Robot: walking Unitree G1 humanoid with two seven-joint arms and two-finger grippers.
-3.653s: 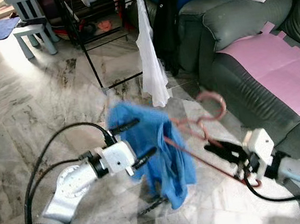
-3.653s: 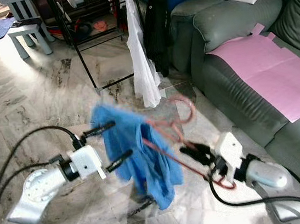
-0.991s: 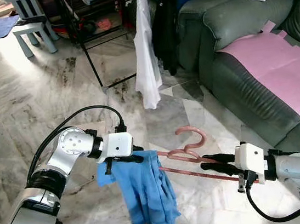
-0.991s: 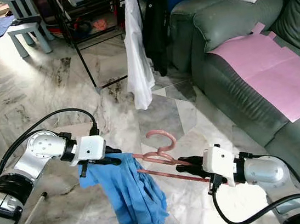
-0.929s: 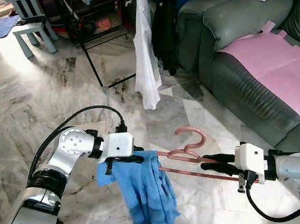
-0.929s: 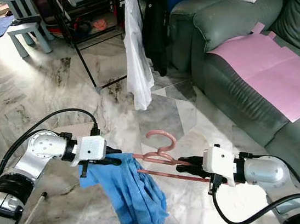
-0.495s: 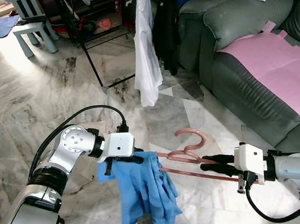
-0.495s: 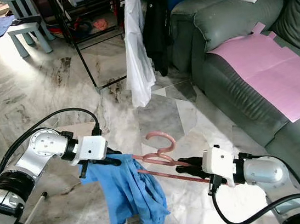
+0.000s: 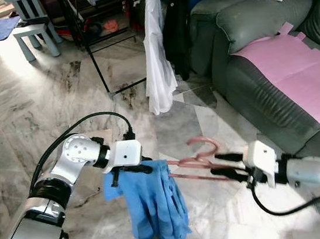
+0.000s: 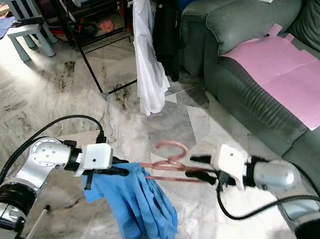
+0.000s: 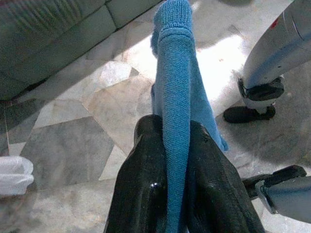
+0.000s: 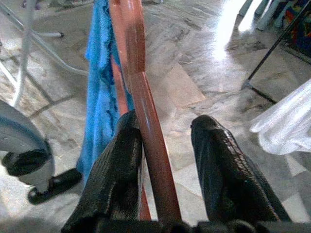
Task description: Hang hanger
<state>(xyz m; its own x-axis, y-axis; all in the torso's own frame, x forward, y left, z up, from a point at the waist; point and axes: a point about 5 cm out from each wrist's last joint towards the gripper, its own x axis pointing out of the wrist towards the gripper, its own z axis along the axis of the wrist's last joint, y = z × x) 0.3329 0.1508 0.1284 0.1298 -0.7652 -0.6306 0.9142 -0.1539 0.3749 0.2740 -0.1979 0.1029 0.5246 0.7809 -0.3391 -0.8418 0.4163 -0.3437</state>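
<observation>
A pink-red hanger (image 9: 196,162) hangs low over the marble floor, its hook (image 9: 208,143) pointing up. A blue cloth (image 9: 158,205) is draped on its left end and hangs down. My left gripper (image 9: 140,168) is shut on the cloth's top edge; in the left wrist view the cloth (image 11: 176,97) is pinched between the black fingers (image 11: 146,184). My right gripper (image 9: 223,166) sits at the hanger's right end with its fingers apart around the bar. In the right wrist view the hanger (image 12: 141,97) lies against one finger (image 12: 116,165), with a gap to the other finger (image 12: 223,170).
A black clothes rack (image 9: 96,57) stands ahead, with a white shirt (image 9: 156,55) and a dark garment (image 9: 177,23) hanging on it. A grey sofa (image 9: 254,24) with a pink sheet (image 9: 295,72) is on the right. A small chair (image 9: 33,30) is at the far left.
My right gripper has stayed about where it was, and its fingers have spread apart. The cloth's lower folds have swung a little. The left gripper keeps its hold.
</observation>
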